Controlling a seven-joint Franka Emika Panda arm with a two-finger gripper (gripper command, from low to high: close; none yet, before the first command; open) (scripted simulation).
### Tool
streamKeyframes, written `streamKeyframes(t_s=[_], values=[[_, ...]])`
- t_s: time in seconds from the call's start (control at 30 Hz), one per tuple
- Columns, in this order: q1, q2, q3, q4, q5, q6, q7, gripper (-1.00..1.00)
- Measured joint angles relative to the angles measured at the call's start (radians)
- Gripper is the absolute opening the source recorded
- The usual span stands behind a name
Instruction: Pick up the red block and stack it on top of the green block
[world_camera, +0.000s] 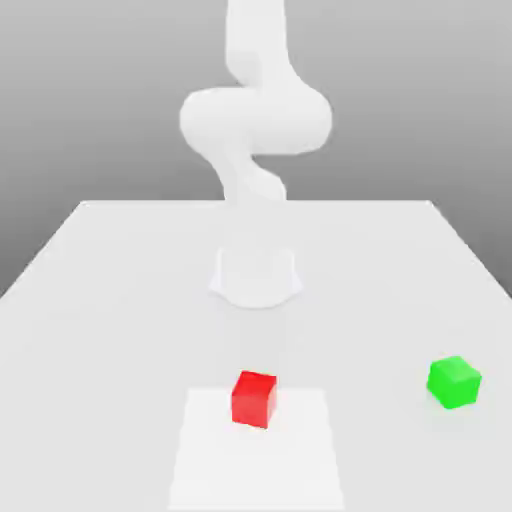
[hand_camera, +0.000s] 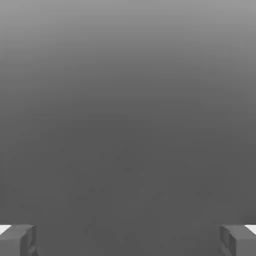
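Observation:
The red block (world_camera: 254, 398) sits on the white table near the front, in the middle of the exterior view. The green block (world_camera: 455, 381) rests on the table toward the exterior view's right, well apart from the red one. In the hand view my gripper (hand_camera: 128, 242) is open. Its two grey fingertips (hand_camera: 19, 240) stand far apart with nothing between them, against plain grey background. The white arm (world_camera: 255, 115) rises from its base behind the blocks and leaves the exterior view at the top.
The arm's round base (world_camera: 255, 277) stands on the white table (world_camera: 110, 300) behind the red block. A slightly brighter square patch (world_camera: 290, 460) lies under and around the red block. The table's far edge runs across the exterior view behind the base.

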Motion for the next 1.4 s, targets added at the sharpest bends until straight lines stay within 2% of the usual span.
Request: streamKeyframes(t_s=[0.57,0.8,0.83,1.07,1.3,1.4], values=[[-0.063,0.617,0.061,-0.489,0.011,0.436,0.227,0.00],[-0.042,0.899,0.025,-0.490,-0.046,0.668,0.285,0.00],[-0.035,0.925,0.016,-0.486,-0.050,0.690,0.288,-1.00],[-0.036,0.927,0.017,-0.486,-0.054,0.692,0.291,-1.00],[-0.043,0.698,0.039,-0.519,0.002,0.496,0.251,-1.00],[0.013,0.670,0.075,-0.503,0.013,0.452,0.334,-1.00]])
